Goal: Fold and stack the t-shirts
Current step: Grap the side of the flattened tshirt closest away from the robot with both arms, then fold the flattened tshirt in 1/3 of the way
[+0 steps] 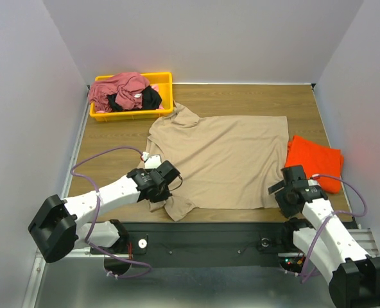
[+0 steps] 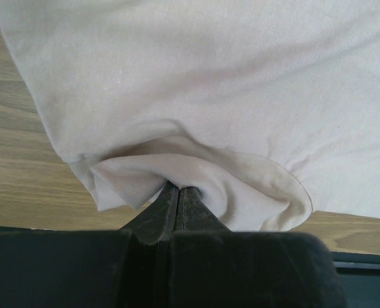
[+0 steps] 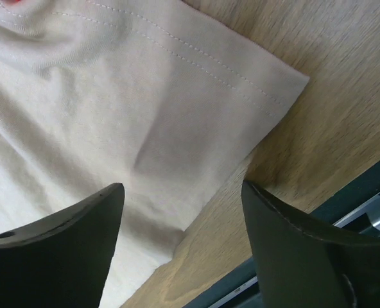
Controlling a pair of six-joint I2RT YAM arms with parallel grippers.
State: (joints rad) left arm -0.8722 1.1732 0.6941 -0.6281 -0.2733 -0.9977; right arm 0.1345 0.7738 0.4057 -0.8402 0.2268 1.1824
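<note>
A tan t-shirt [image 1: 222,160] lies spread flat across the middle of the wooden table. My left gripper [image 1: 169,190] is shut on bunched cloth at the shirt's near-left sleeve. In the left wrist view the tan cloth [image 2: 209,96] puckers where it enters the closed left gripper [image 2: 179,188]. My right gripper [image 1: 281,192] stands open at the shirt's near-right corner. In the right wrist view the hemmed corner [image 3: 177,96] lies under the right gripper [image 3: 183,192], and nothing is pinched. A folded orange-red t-shirt [image 1: 315,160] lies at the right. Rose-red [image 1: 119,88] and black [image 1: 150,98] t-shirts sit crumpled in the bin.
A yellow plastic bin [image 1: 132,116] stands at the table's back left corner. A dark rail [image 1: 215,234] runs along the near table edge between the arm bases. White walls close in the left, right and back sides.
</note>
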